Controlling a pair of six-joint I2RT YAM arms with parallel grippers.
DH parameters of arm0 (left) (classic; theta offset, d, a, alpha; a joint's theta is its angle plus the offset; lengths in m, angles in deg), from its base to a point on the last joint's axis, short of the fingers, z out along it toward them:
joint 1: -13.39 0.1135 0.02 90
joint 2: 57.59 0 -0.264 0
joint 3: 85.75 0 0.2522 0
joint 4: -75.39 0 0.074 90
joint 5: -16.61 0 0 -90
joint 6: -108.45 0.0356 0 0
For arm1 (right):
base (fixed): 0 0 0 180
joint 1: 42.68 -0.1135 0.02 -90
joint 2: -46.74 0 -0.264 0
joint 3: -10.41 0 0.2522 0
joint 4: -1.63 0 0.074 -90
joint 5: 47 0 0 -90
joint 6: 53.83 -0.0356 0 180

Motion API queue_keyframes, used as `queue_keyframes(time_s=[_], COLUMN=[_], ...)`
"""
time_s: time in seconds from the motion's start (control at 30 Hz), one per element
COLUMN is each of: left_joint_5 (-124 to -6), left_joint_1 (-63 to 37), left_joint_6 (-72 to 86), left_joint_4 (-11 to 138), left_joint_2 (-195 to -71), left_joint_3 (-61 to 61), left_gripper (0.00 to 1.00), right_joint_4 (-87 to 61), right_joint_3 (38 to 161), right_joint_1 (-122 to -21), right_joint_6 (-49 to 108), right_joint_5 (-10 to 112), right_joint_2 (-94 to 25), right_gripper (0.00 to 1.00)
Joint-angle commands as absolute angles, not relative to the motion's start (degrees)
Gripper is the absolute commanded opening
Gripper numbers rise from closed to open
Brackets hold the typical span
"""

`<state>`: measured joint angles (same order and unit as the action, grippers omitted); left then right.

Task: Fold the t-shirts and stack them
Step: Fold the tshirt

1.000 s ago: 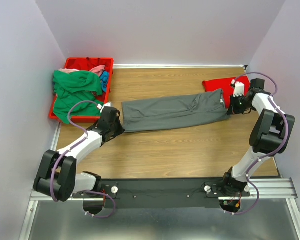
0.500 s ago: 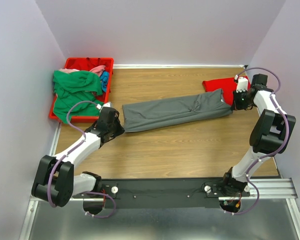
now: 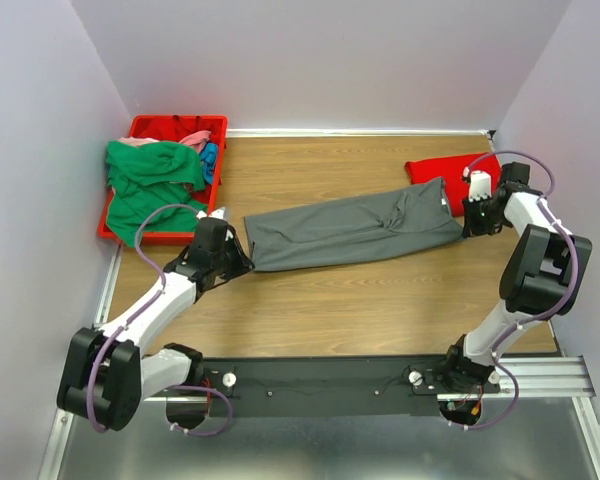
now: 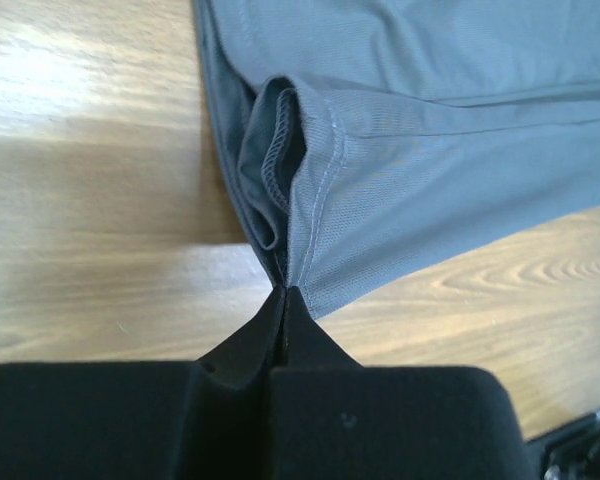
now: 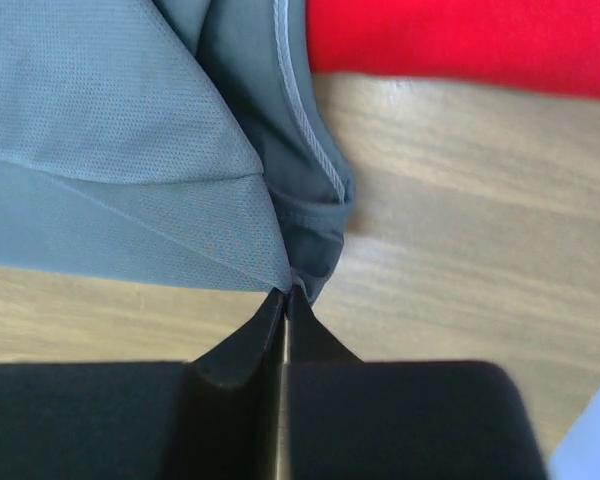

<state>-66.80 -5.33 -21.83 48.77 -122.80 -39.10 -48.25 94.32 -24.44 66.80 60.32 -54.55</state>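
The dark grey t-shirt [image 3: 350,230] lies stretched in a long folded band across the middle of the wooden table. My left gripper [image 3: 242,258] is shut on its left end; the left wrist view shows the jaws pinching a hemmed corner [image 4: 290,250]. My right gripper [image 3: 464,222] is shut on its right end, the cloth [image 5: 230,180] pinched at the jaw tips. The bright red t-shirt [image 3: 438,168] lies folded at the back right, just behind the grey shirt's right end, and shows in the right wrist view [image 5: 460,40]. Green [image 3: 150,185], pink [image 3: 193,139] and blue [image 3: 210,158] shirts are piled in the bin.
A red plastic bin [image 3: 176,127] stands at the back left, with the green shirt spilling over its front rim. Purple walls close in the table on the left, back and right. Bare wood [image 3: 350,300] lies in front of the grey shirt.
Both grippers kept hold of the grey shirt. The right end lifted back toward the red shirt and came forward again; the left end shifted slightly right and forward.
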Motion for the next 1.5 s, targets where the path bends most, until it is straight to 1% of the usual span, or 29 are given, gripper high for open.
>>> queue_keyframes(time_s=[0.0, 0.03, 0.07, 0.1, 0.13, 0.17, 0.2, 0.27, 0.3, 0.33, 0.43, 0.47, 0.5, 0.6, 0.7, 0.77, 0.83, 1.0, 1.1, 1.13, 1.2, 1.23, 1.33, 1.47], left_joint_5=[-62.8, -62.2, -61.6, -61.4, -61.3, -61.1, -61.3, -61.9, -61.9, -62.0, -60.7, -59.4, -59.0, -57.7, -60.3, -61.1, -60.8, -60.6, -60.2, -60.3, -60.5, -60.5, -60.6, -60.7], left_joint_1=[-5.7, -5.7, -5.7, -5.7, -5.7, -5.7, -5.7, -5.7, -5.7, -5.6, -5.6, -5.6, -5.6, -5.5, -5.4, -5.4, -5.4, -5.3, -5.3, -5.3, -5.3, -5.3, -5.3, -5.2], left_joint_6=[-20.6, -20.2, -19.8, -18.7, -18.2, -17.7, -17.3, -16.5, -16.0, -15.6, -14.1, -12.2, -11.2, -6.2, -2.6, -1.5, -0.7, -1.9, -2.6, -2.6, -2.5, -2.5, -2.6, -2.6], left_joint_4=[45.5, 44.9, 44.2, 43.5, 42.3, 41.7, 41.0, 39.6, 39.2, 38.5, 39.4, 39.9, 40.6, 43.2, 44.3, 46.0, 48.0, 50.1, 51.2, 51.2, 51.1, 51.2, 51.2, 51.3], left_joint_2=[-120.4, -120.1, -120.0, -119.9, -119.6, -119.4, -118.9, -117.9, -117.4, -116.6, -115.0, -113.7, -113.0, -109.7, -105.9, -103.2, -101.1, -99.0, -98.3, -98.0, -98.0, -97.9, -97.8, -98.0], left_joint_3=[-39.9, -39.6, -38.9, -38.5, -38.1, -37.1, -36.7, -35.6, -35.2, -34.6, -33.9, -33.6, -33.3, -31.2, -28.2, -27.5, -27.9, -31.8, -33.8, -33.8, -33.8, -33.8, -33.9, -34.2], left_gripper=[0.00, 0.00, 0.01, 0.07, 0.09, 0.12, 0.26, 0.36, 0.47, 0.50, 0.51, 0.55, 0.55, 0.55, 0.56, 0.61, 0.61, 0.62, 0.62, 0.62, 0.62, 0.62, 0.62, 0.61], right_joint_4=[-48.0, -48.1, -48.1, -48.1, -48.3, -48.8, -49.4, -51.8, -52.6, -54.0, -56.8, -57.5, -57.6, -57.3, -57.0, -57.0, -56.7, -56.3, -56.3, -56.3, -56.3, -56.4, -56.5, -57.0], right_joint_3=[92.5, 92.5, 92.6, 93.2, 94.0, 95.0, 96.1, 99.7, 101.0, 102.4, 104.3, 105.2, 105.6, 108.2, 110.5, 111.1, 111.6, 112.2, 113.2, 113.6, 115.0, 115.7, 118.5, 120.9], right_joint_1=[-23.8, -23.8, -23.8, -23.8, -23.8, -23.9, -24.1, -24.7, -25.5, -26.2, -30.4, -31.8, -34.7, -38.5, -40.5, -41.4, -42.6, -44.6, -45.8, -46.1, -47.2, -47.6, -48.6, -48.9], right_joint_6=[69.2, 69.3, 69.3, 69.3, 69.1, 68.6, 68.3, 67.8, 67.6, 67.4, 66.8, 65.7, 65.0, 61.8, 59.0, 58.2, 57.6, 56.1, 55.6, 55.3, 55.0, 54.8, 54.1, 53.5], right_joint_5=[56.2, 56.0, 56.4, 56.9, 57.2, 58.3, 58.9, 60.7, 63.7, 65.7, 74.3, 76.2, 76.9, 78.2, 78.0, 77.3, 75.0, 75.5, 75.7, 75.8, 75.6, 75.5, 74.7, 74.2], right_joint_2=[-50.8, -50.4, -49.4, -49.0, -48.4, -48.2, -48.2, -48.6, -49.3, -49.7, -52.7, -53.6, -54.5, -58.8, -62.5, -64.0, -65.5, -67.9, -69.5, -70.1, -71.2, -72.7, -75.8, -78.7], right_gripper=[0.16, 0.28, 0.31, 0.35, 0.39, 0.39, 0.40, 0.43, 0.43, 0.43, 0.43, 0.43, 0.43, 0.43, 0.43, 0.43, 0.43, 0.42, 0.36, 0.30, 0.24, 0.18, 0.12, 0.09])
